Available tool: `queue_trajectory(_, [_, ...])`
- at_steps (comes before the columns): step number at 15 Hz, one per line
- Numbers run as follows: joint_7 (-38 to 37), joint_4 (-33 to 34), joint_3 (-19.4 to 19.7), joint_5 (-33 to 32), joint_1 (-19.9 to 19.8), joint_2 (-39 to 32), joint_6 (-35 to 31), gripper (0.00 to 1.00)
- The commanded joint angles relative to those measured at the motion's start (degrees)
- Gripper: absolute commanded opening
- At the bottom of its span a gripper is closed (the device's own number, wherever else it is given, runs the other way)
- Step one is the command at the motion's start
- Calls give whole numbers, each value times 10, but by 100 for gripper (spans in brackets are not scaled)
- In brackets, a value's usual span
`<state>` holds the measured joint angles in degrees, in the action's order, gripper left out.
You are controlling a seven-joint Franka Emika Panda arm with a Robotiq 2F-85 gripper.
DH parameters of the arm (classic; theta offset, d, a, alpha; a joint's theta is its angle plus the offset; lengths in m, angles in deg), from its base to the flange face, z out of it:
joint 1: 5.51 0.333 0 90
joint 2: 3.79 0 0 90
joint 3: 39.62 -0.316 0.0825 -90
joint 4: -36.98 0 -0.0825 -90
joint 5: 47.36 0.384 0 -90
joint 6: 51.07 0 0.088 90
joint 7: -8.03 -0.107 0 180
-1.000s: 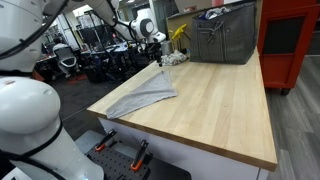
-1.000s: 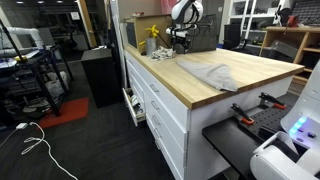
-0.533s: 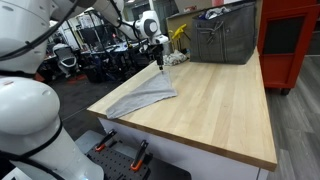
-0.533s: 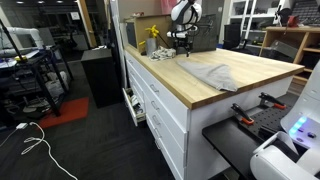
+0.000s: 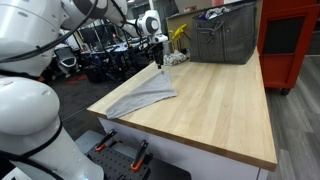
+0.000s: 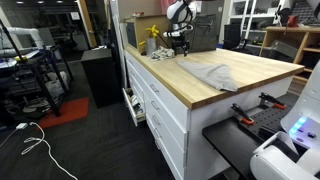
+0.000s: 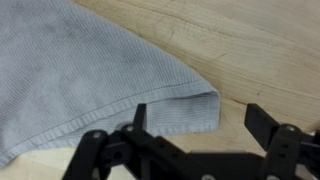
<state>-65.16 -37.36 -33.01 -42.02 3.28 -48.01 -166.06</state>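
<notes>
Hovering tool [image 7: 200,128]: jaws spread wide, nothing held.
cloth [image 7: 90,70]: grey, flat on the wooden tabletop [image 7: 250,50], its folded corner below the tool, between the two fingers.

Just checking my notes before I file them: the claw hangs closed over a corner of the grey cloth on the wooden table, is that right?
Not quite: the claw is open, not closed. The wrist view shows its fingers spread wide over a corner of the grey cloth on the wooden table.
</notes>
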Motion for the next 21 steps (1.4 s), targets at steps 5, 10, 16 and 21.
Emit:
queue_trajectory(5, [-102, 162, 4, -11, -7, -107, 83, 100])
queue_trajectory(10, [-141, 219, 11, -28, -15, -148, 134, 100])
queue_trajectory(16, [-140, 260, 3, -31, -26, -177, 206, 100])
queue_trajectory(21, [-129, 271, 10, -22, -31, -185, 253, 49])
